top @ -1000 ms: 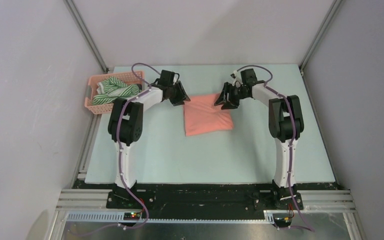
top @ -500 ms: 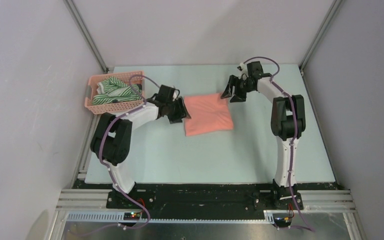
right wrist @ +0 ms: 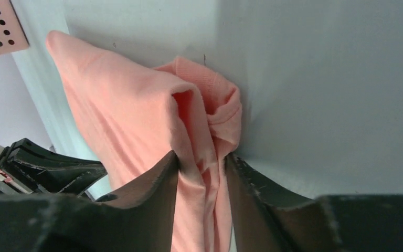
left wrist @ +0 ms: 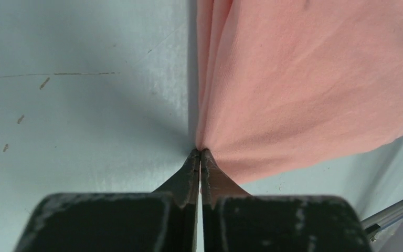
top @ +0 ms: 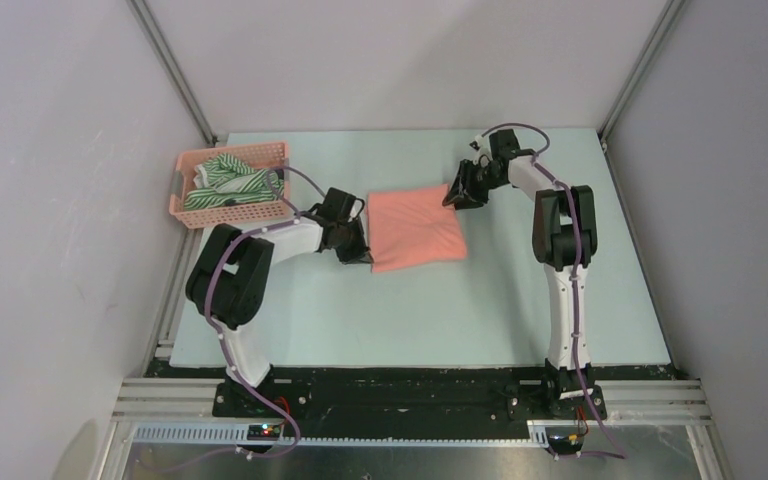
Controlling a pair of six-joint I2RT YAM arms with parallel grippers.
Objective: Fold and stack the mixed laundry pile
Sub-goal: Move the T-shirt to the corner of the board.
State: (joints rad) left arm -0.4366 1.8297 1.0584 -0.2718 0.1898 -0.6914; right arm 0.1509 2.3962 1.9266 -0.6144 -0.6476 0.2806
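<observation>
Salmon-pink shirt (top: 415,228) lies folded in the middle of the surface (top: 410,320). My left gripper (left wrist: 200,153) is pinched tight on its 8 o'clock corner, and my right gripper (right wrist: 201,157) clamps a bunch at 1 o'clock. Striped garment (top: 222,180) sits in the basket (top: 230,153), 10 o'clock.

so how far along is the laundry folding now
Done: the salmon-pink shirt lies folded to a rough square on the table. In hand: the left fingers pinch its near left corner, the right fingers clamp the bunched far right corner. Left: the striped garment sits unfolded in the basket; nothing is stacked.
</observation>
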